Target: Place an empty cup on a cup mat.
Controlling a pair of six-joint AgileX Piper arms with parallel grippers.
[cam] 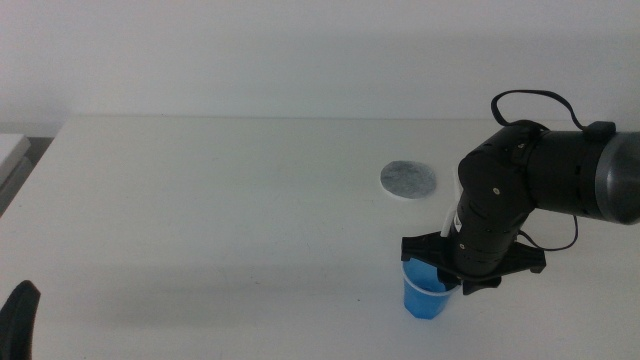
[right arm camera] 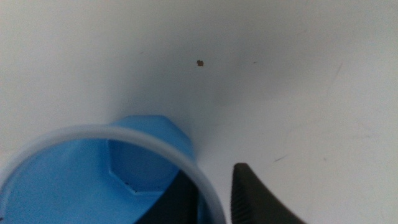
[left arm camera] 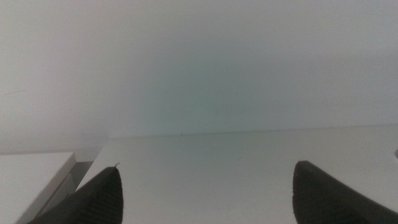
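Nearest the camera, at the bottom left corner of the middle view, the left gripper point(cam: 20, 318) waits raised at the table's point(cam: 200, 200) near edge; its own wrist view shows its 2 jaws spread wide with only bare white surface between them and a pale block off the table's left side. From that corner across to the middle, the white table lies open, its far edge meeting the wall and its left edge slanting down toward the camera.

Further right, near the front, the cup point(cam: 424, 295) stands upright on the table. It is bright blue with a thin pale rim, and the right wrist view looks down into it: blue walls, a blue faceted floor, nothing inside. Behind it and a little to the left lies the mat point(cam: 408, 179), a flat mottled grey disc with a white edge, well apart from the cup with bare table between.

From the right side the right arm reaches in, bent sharply at its dark joint and pointing down, so the right gripper point(cam: 440, 283) sits over the cup's right side. Its jaws are closing on the cup's wall at the rim, 1 jaw inside and 1 outside.
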